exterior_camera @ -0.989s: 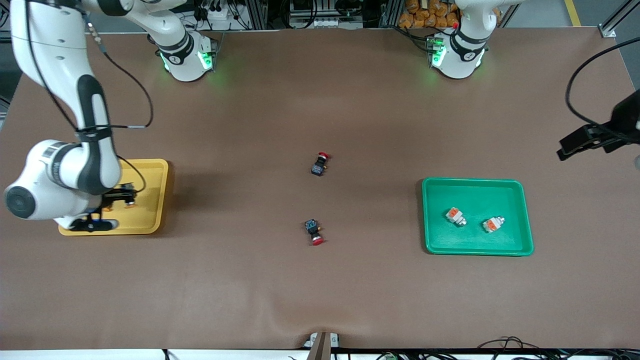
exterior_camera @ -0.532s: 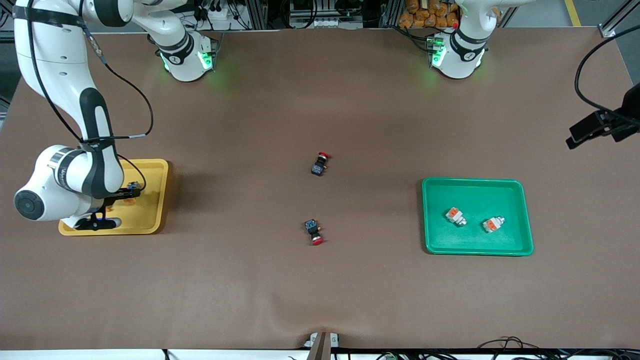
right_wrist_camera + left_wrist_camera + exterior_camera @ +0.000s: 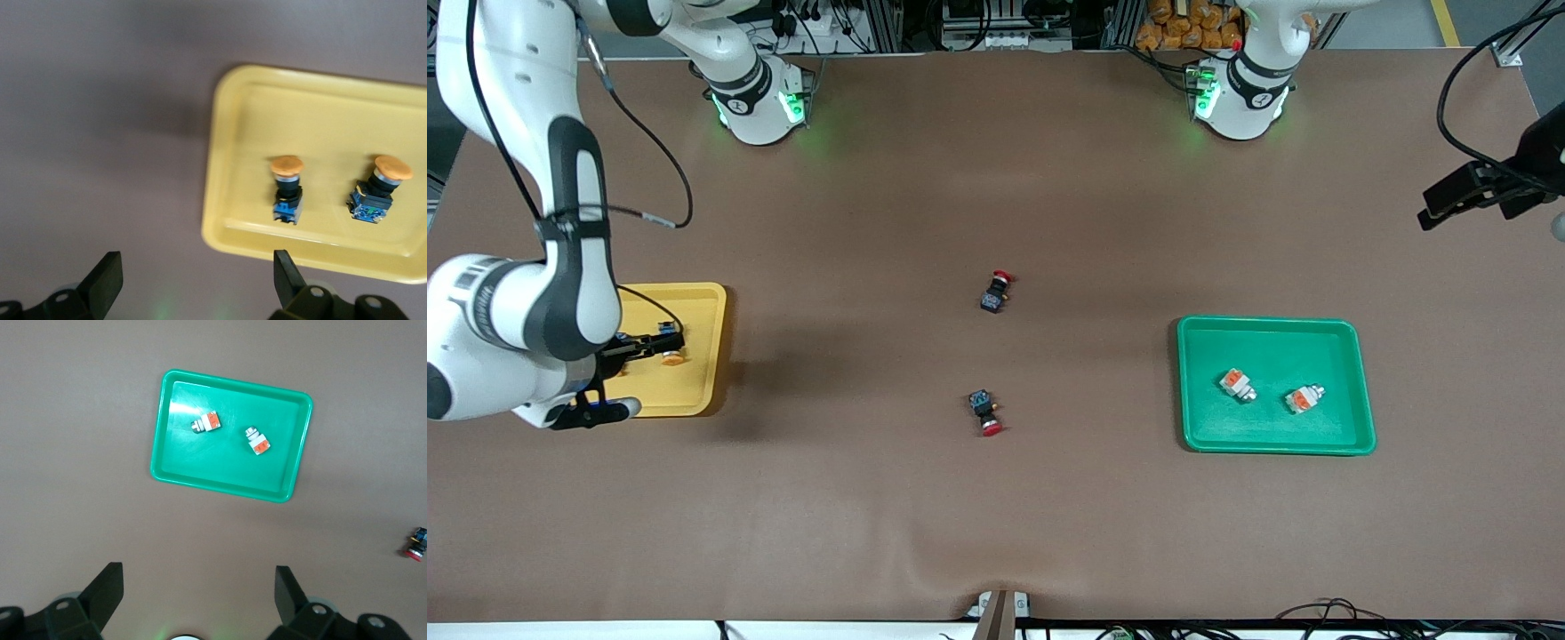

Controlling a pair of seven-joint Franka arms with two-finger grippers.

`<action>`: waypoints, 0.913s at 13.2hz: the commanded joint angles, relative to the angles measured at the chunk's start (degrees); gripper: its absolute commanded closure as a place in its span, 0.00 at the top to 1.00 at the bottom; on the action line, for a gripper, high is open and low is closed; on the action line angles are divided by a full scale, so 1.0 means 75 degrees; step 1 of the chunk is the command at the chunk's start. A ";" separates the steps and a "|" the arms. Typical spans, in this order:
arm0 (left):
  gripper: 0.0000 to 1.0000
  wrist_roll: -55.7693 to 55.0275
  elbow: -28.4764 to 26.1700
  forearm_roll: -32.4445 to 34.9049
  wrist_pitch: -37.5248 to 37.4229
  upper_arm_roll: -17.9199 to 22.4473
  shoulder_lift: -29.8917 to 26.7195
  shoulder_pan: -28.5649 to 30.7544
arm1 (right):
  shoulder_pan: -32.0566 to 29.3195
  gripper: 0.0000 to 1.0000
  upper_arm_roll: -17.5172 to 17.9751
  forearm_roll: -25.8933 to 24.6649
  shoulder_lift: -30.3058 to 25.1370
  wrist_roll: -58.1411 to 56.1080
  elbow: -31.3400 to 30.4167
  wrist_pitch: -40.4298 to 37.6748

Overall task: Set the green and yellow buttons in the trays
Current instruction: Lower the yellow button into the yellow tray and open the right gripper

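Observation:
The yellow tray (image 3: 694, 307) lies at the right arm's end of the table. In the right wrist view it (image 3: 230, 167) holds two black-and-blue buttons with yellow-orange caps (image 3: 288, 190) (image 3: 377, 190). The front view shows only one of them (image 3: 670, 357); my right arm hides the other. My right gripper (image 3: 630, 377) (image 3: 195, 267) is open and empty, raised over the tray's edge. The green tray (image 3: 1272, 327) (image 3: 220, 487) holds two white-and-orange buttons (image 3: 1237, 384) (image 3: 1304, 398) (image 3: 205, 423) (image 3: 257, 441). My left gripper (image 3: 1467, 194) (image 3: 198, 583) is open and empty, high over the left arm's end of the table.
Two black switches with red caps lie on the brown table mat mid-table, one (image 3: 995, 292) farther from the front camera than the other (image 3: 985, 413) (image 3: 415, 543). The arm bases stand along the table's back edge.
My right arm has lifted over the yellow tray. My left gripper has shifted slightly at its end of the table.

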 commanded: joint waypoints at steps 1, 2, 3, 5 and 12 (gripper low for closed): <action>1.00 0.0123 -0.0520 -0.0115 0.0251 -0.0129 -0.0362 0.0010 | 0.0269 1.00 -0.0077 -0.0067 0.0026 0.0110 0.1417 -0.1228; 1.00 0.0123 -0.0543 -0.0115 0.0286 -0.0153 -0.0362 0.0022 | 0.0270 1.00 -0.0089 -0.0125 0.0003 0.0145 0.1758 -0.1545; 1.00 0.0123 -0.0555 -0.0103 0.0287 -0.0165 -0.0373 0.0022 | 0.0282 1.00 -0.0066 -0.0439 -0.0090 0.0134 0.2133 -0.1757; 1.00 0.0123 -0.0555 -0.0056 0.0310 -0.0165 -0.0373 0.0022 | 0.0177 1.00 0.0260 -0.0548 -0.0441 0.0133 0.2441 -0.2062; 1.00 0.0018 -0.0753 -0.0009 0.0298 -0.0294 -0.0724 0.0022 | -0.0662 1.00 0.1311 -0.0384 -0.1332 0.2524 0.2301 -0.2111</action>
